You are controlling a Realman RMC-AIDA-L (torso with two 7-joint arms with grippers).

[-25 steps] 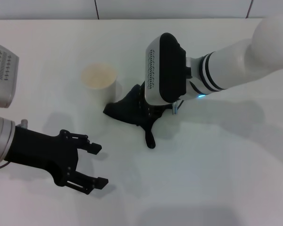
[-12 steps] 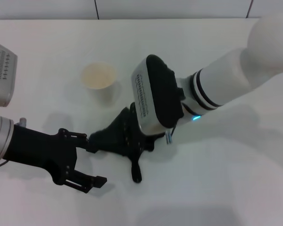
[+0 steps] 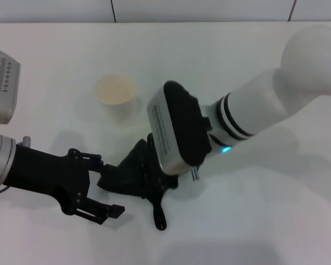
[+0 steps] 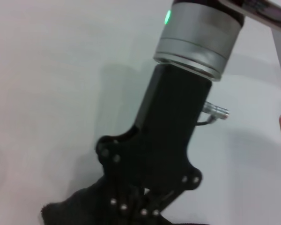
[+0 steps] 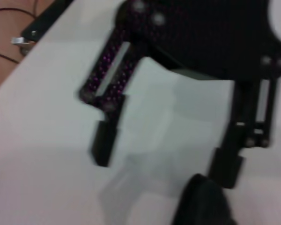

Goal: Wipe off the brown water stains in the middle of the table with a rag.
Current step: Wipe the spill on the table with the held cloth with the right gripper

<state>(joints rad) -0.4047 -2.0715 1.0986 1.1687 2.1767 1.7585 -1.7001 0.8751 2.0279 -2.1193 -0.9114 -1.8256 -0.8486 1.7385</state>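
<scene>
The black rag (image 3: pixel 133 175) lies bunched on the white table (image 3: pixel 276 210), its narrow tail (image 3: pixel 159 218) pointing to the front edge. My right gripper is hidden under its wrist (image 3: pixel 176 135) in the head view. In the left wrist view the right gripper (image 4: pixel 133 208) reaches down into the rag (image 4: pixel 79 208) with its fingers closed together on it. My left gripper (image 3: pixel 107 186) is open and empty, its upper finger right next to the rag's left edge. It also shows open in the right wrist view (image 5: pixel 164 159). No brown stain shows in any view.
A paper cup (image 3: pixel 117 95) stands upright behind the rag, to the left of the right arm. The grey housing of my left arm (image 3: pixel 1 83) is at the left edge. The table's far edge meets a tiled wall.
My right arm has dragged the rag from beside the cup toward the front left, up to the left gripper. The left gripper has stayed put.
</scene>
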